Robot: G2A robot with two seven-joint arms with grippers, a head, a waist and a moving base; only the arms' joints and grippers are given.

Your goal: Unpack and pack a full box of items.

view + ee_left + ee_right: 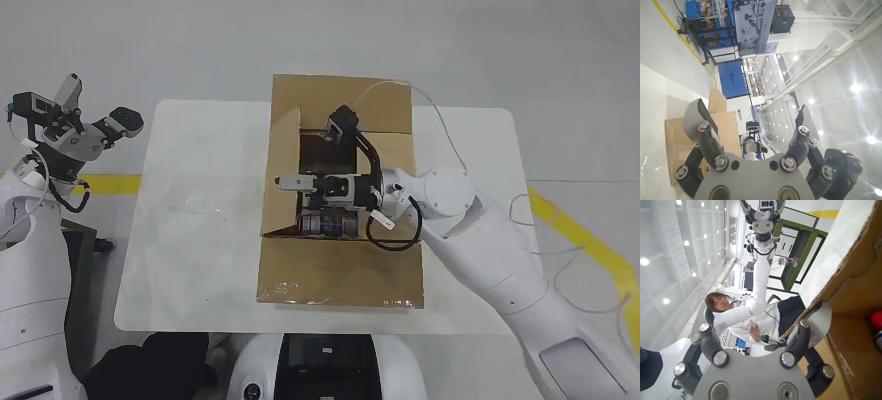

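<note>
Dark lettering runs down the blue panel [730, 79], and there's dark lettering with a small logo on the white panel [739, 114] beside it. A black handling symbol [705, 167] sits low on the box [677, 132] wall, too small to read.

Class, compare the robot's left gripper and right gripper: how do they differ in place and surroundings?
The left gripper is off beyond the edge of the table, away from the cardboard box; the right gripper is at the box's opening. Nothing lies between the left gripper's fingers; a flap edge of the box lies between the right gripper's. Both are open.
</note>
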